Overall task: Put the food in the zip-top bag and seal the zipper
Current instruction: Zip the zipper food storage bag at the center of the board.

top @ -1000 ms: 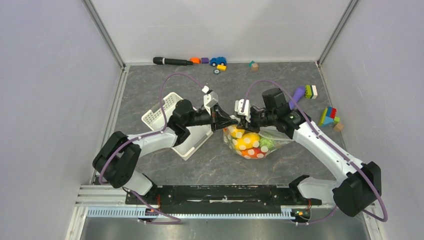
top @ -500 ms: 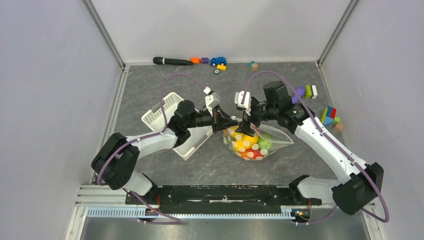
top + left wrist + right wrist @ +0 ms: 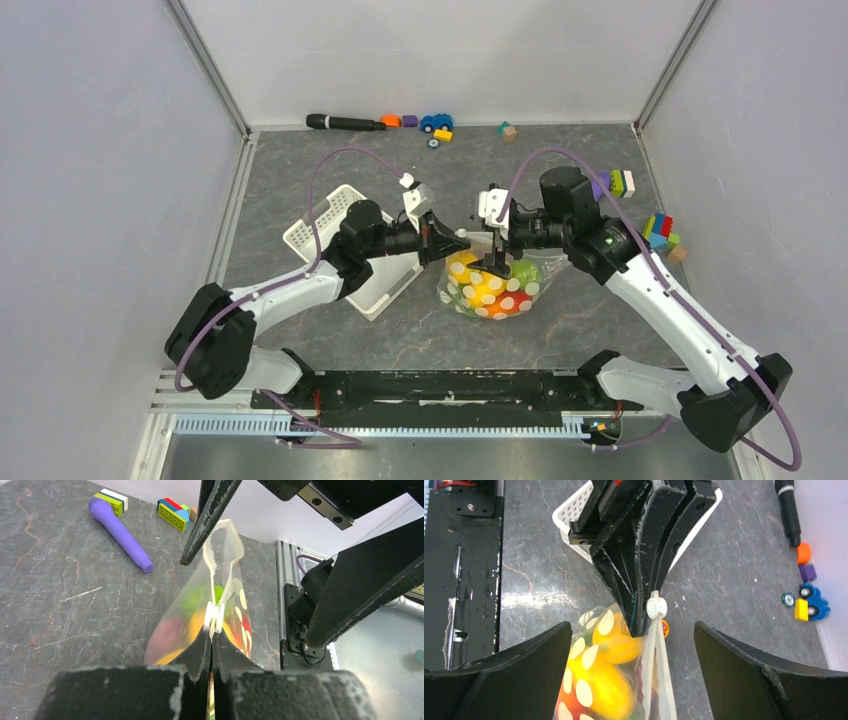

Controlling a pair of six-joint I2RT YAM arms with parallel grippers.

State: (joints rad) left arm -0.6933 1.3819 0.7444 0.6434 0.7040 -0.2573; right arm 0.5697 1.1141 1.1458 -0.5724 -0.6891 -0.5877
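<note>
The zip-top bag sits mid-table, holding the food: yellow, orange, red and green toy pieces behind white dots. My left gripper is shut on the bag's top edge, just behind the white slider of the zipper. In the right wrist view the slider sits at the tip of the left fingers. My right gripper stands wide open, one finger on each side of the bag, touching nothing.
A white lattice basket lies under the left arm. A purple toy microphone and coloured blocks lie at the right. A black microphone and a toy car rest by the back wall.
My right gripper has opened and let go of the bag's top, then drawn slightly back. The bag has shifted a little to the left, still held by the left gripper.
</note>
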